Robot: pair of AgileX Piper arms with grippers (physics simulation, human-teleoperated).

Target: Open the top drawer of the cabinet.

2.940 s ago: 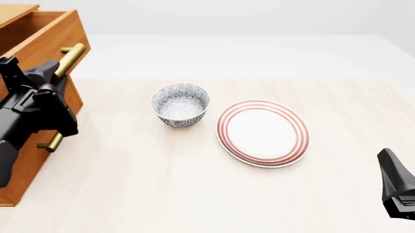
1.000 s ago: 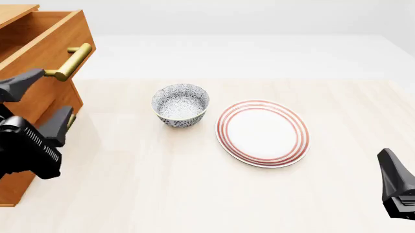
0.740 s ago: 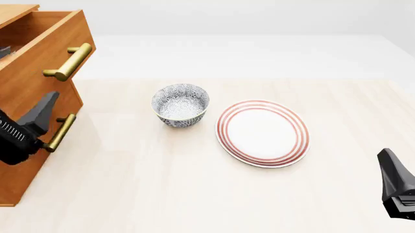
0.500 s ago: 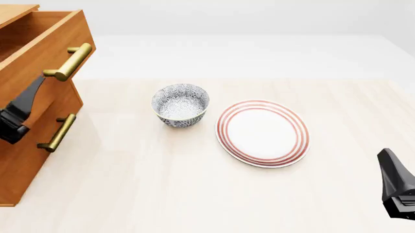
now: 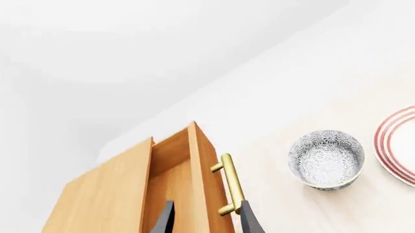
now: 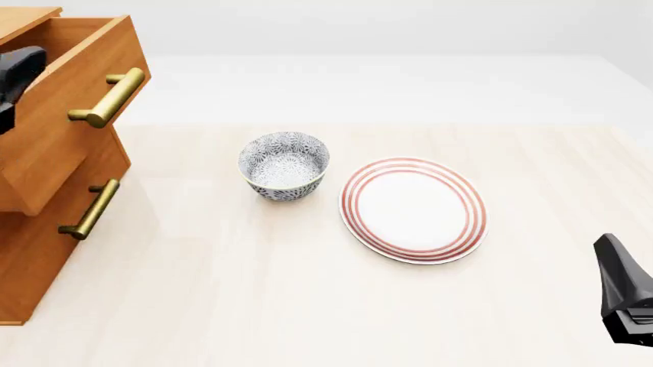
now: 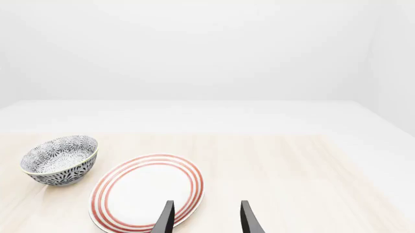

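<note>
— At the worktop's left edge, the top drawer [image 6: 63, 92] is standing pulled out of the cabinet [image 6: 41, 252], and the left gripper [image 5: 204, 221] is hanging above it, fingers spread, gripping nothing.

— Any risk? A careless descent could be knocking the drawer shut.

— Possibly. The bowl [image 6: 284, 165] and plate [image 6: 414, 209] are sitting mid-table, blocking nothing; the right gripper [image 7: 206, 218] is idling spread at the near right corner.

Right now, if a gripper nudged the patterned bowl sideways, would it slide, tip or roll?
The bowl stands upright on a narrow foot, so a low push probably slides it across the smooth table; a push at the rim might tip it. It looks ceramic, likely rigid and breakable.
</note>
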